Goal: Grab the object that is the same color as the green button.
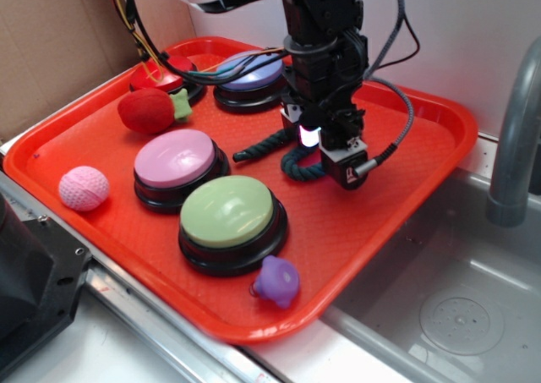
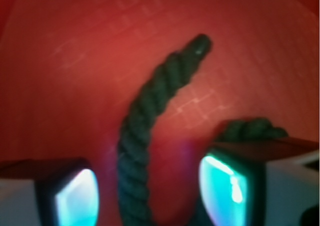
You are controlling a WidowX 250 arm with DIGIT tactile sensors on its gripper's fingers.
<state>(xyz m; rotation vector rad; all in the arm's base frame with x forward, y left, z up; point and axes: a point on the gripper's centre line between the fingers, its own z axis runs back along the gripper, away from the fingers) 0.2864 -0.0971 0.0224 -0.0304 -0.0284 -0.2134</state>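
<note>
Gripper (image 2: 149, 196) wide astride green rope (image 2: 145, 136), lavender button (image 1: 248, 72) behind, green button (image 1: 228, 212) nearby

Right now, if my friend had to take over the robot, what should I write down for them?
Gripper: jaws open, down low at the tray, one on each side of the dark green rope. Nothing held yet.

Rope: lies curled on the red tray, behind the green button and in front of the lavender button.

Done: gripper lined up over the rope.

Left: close the jaws on the rope and lift it. Leave the strawberry alone.
</note>
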